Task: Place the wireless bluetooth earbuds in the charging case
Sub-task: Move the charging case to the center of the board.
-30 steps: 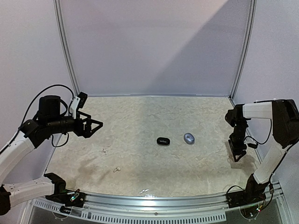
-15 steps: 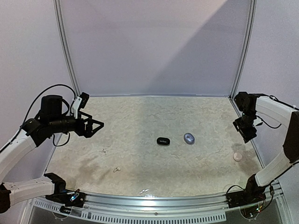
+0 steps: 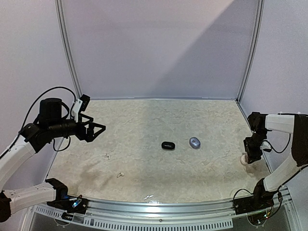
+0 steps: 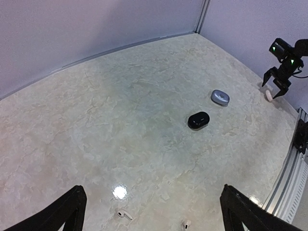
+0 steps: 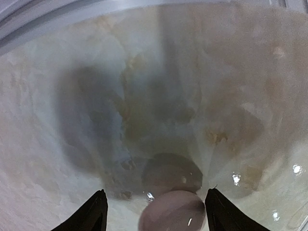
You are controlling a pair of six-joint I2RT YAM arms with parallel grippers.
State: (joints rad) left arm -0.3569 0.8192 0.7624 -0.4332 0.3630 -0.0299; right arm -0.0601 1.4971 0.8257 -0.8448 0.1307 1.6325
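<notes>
Seen from overhead, the two arms flank a mottled beige tabletop (image 3: 144,120). The left pincer (image 3: 99,130) hangs in the air at about 9 o'clock, its jaws spread wide with nothing between them. The right pincer (image 3: 250,158) points down at the tabletop's edge between 3 and 4 o'clock.

We find the right pincer's jaws spread too. In its own wrist view the two dark fingers (image 5: 94,214) stand on either side of a pale, rounded charging case (image 5: 173,214) that lies on the surface between them. There is a clear gap only on the left side, and we cannot tell whether the fingers reach the tabletop.

Just to the 3 o'clock side of centre lie two more closed cases. A black case (image 3: 167,145) is on the left and a silvery-grey case (image 3: 194,142) sits just beside it at its 3 o'clock, the two near each other but apart.

Two white earbuds lie loose toward 7 and 8 o'clock, well away from every case. One white earbud (image 3: 108,155) sits farther out and the second white earbud (image 3: 121,175) lies nearer the arms. Both show again at the bottom of the left wrist view, between its spread fingers (image 4: 65,211). No black or grey earbuds can be made out at this size.
</notes>
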